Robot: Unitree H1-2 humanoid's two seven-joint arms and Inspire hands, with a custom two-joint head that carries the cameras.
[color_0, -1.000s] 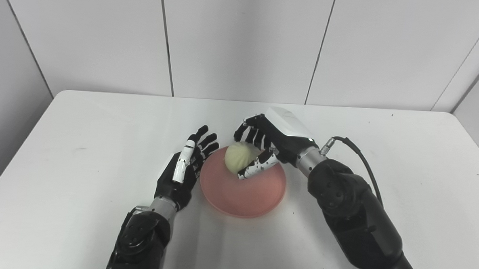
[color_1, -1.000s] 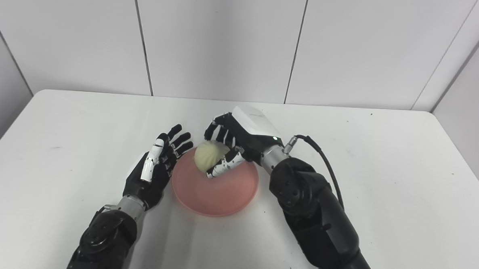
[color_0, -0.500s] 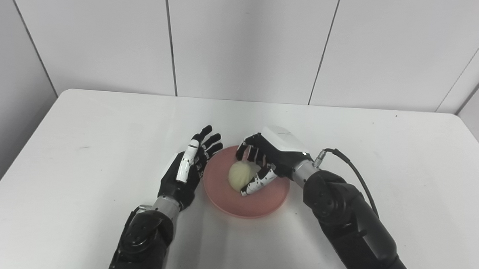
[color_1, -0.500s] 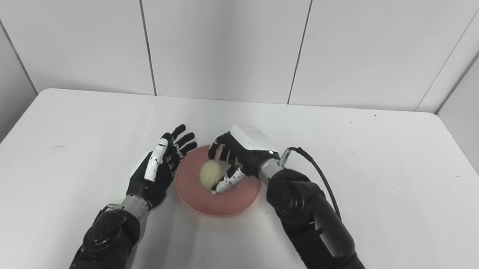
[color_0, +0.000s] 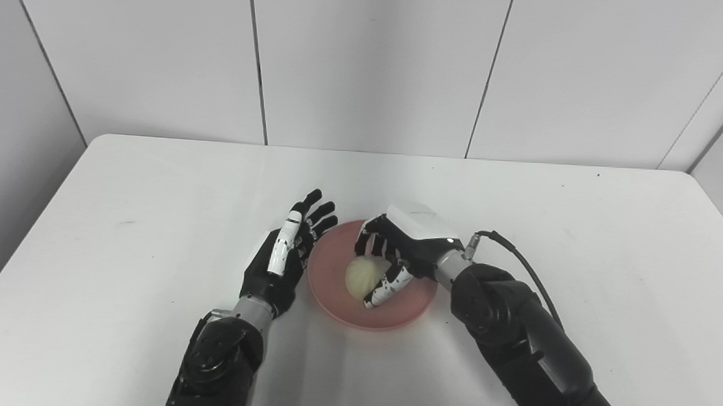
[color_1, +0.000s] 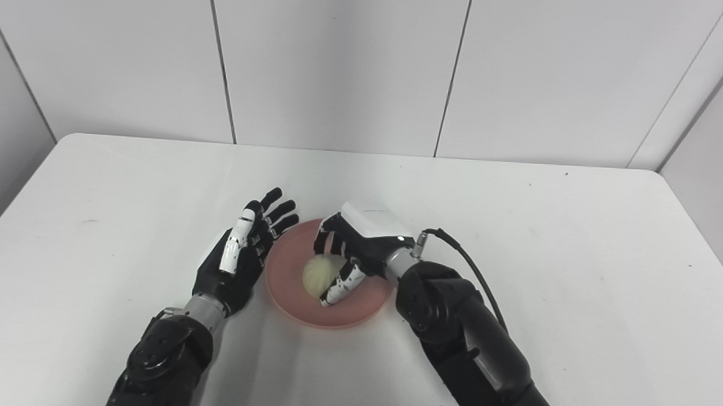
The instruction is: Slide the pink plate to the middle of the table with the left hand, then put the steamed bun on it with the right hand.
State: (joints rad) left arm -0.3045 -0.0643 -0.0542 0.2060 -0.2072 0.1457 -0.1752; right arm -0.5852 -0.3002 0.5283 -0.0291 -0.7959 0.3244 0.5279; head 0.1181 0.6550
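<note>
Here's the right hand (color_0: 395, 262) low over the pink plate (color_0: 415, 297), fingers curled around the steamed bun (color_0: 361, 275) and clamped on it from above and the side, thumb tucked under the near edge. That grip makes sense: the bun is round and probably soft, so a cupped hold looks like the safe way to carry it. The bun sits right at the plate's centre, and it looks to be touching or just about touching the surface, though the fingers hide the underside, so contact can't be confirmed. The left hand (color_0: 286, 257) stands just beside the plate's left rim, palm turned inward, fingers spread and holding nothing. It may be there to steady the plate; whether it actually touches the rim is hard to make out. The plate lies roughly mid-table (color_0: 123, 217), so the sliding step looks done and the placement nearly so. Both arms are cut off at the bottom edge, and the right palm's inner side is out of sight.
</note>
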